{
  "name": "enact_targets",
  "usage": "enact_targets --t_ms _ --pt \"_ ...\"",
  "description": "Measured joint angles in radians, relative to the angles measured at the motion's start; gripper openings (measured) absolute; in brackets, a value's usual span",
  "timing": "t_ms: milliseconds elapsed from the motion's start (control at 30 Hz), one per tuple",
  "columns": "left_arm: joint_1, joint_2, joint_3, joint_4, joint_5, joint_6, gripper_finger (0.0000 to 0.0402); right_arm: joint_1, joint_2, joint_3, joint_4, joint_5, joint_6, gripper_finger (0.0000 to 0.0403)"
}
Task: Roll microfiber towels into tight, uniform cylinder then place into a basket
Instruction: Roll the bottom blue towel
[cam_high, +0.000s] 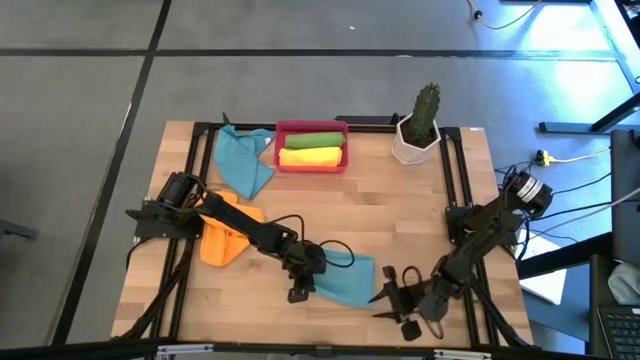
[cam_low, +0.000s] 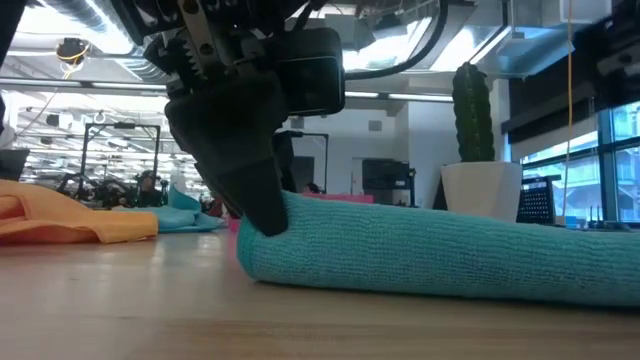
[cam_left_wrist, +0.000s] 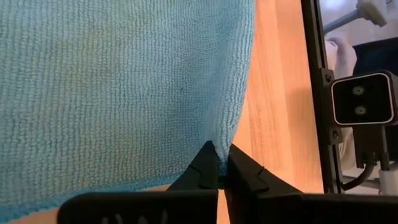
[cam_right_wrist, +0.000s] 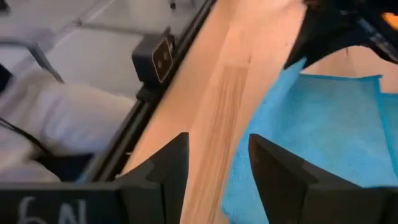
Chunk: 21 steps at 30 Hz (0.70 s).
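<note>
A teal blue towel (cam_high: 345, 280) lies in a folded bundle on the wooden table near its front edge, resting on its underside (cam_low: 440, 260). My left gripper (cam_high: 298, 290) is shut on the towel's left end. My right gripper (cam_high: 385, 296) hovers open just past the towel's right end, and bare table shows between its fingers (cam_right_wrist: 217, 165). The red basket (cam_high: 312, 166) at the far edge holds a green roll (cam_high: 312, 140) and a yellow roll (cam_high: 310, 157). My left gripper pinches the towel's edge at a corner (cam_left_wrist: 217, 140) between its two shut fingers. The fingers (cam_low: 255, 190) come slanting down from the table's left. One layer or several, I cannot tell. The towel stays lying on the table, slack.
An orange towel (cam_high: 225, 238) lies at the left, and another teal towel (cam_high: 245, 160) lies by the basket's left side. A white pot with a cactus (cam_high: 418, 130) stands at the far right. Black frame rails (cam_high: 460, 180) run along the table's sides.
</note>
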<state>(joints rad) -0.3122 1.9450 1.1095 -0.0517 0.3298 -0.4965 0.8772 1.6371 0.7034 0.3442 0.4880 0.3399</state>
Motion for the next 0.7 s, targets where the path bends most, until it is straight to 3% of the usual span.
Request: enact_targets --t_ms 300,500,700 --pt "-0.001 0.0 0.0 0.0 -0.003 0.001 0.0 -0.001 0.193 0.314 -0.5 0.068 0.007 0.0168" --pt "-0.001 0.0 0.0 0.0 -0.006 0.008 0.0 -0.001 0.263 0.358 -0.548 0.036 0.082 0.0176" --pt "-0.001 0.0 0.0 0.0 -0.006 0.008 0.0 -0.009 0.284 0.358 -0.582 0.017 0.126 0.0236"
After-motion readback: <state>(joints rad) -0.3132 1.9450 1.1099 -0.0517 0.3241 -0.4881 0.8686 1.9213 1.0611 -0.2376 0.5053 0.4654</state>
